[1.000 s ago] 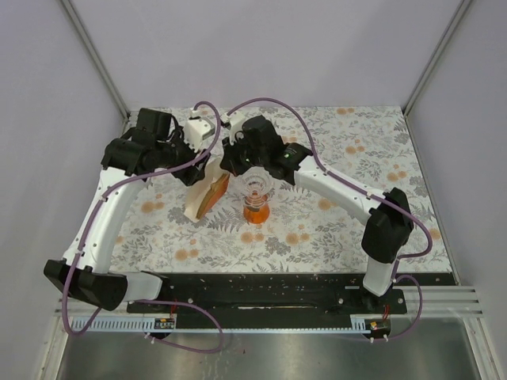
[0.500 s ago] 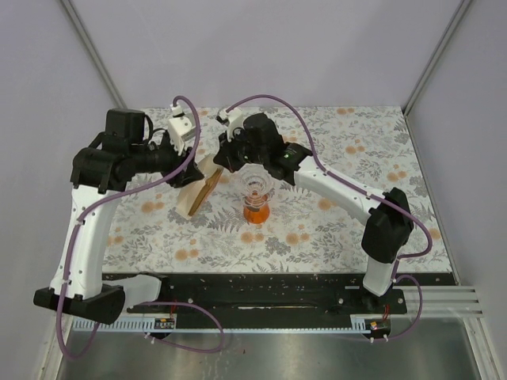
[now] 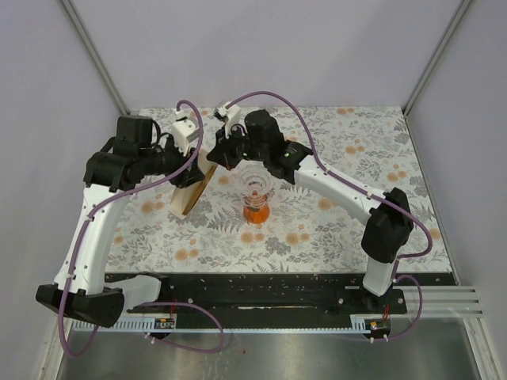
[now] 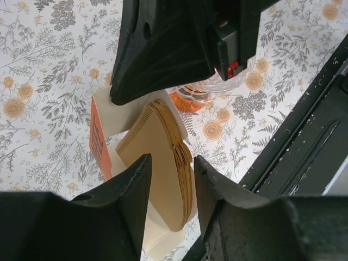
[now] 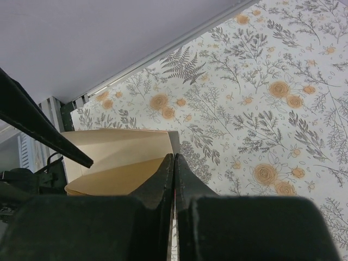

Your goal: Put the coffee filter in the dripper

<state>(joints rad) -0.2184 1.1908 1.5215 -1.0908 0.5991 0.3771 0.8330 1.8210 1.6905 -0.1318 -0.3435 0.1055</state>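
1. The left tool (image 4: 171,166) is closing on the filter bundle (image 3: 190,190), one jaw beside each flat side of the thick brown stack; the orange holder (image 4: 98,142) shows on the stack's far side
2. The bundle stands at a slant over the bench (image 3: 356,150); in the top view its long axis runs from an upper end at the far right to a lower end at the near left, and I cannot tell whether the lower end touches the bench
3. The right tool (image 5: 174,159) is clenched, tips pressed together right at the bundle's upper edge; whether a sheet is caught between them cannot be told
4. No single sheet shows apart from the stack, so the coffee filter (image 5: 114,182) is, by my judgement, the outer brown sheet beside the right tips, not yet parted from the rest
5. The dripper (image 3: 255,190) stands upright on its orange base, mouth up, just right of the bundle, and no paper shows in it
6. From the right tool the dripper lies close by, toward the near side, a little right and lower; the right arm is the nearer one, while the bundle sits between the left arm and the dripper
7. The step in hand looks like peeling off one sheet; the likely trouble is several sheets coming away together, or none
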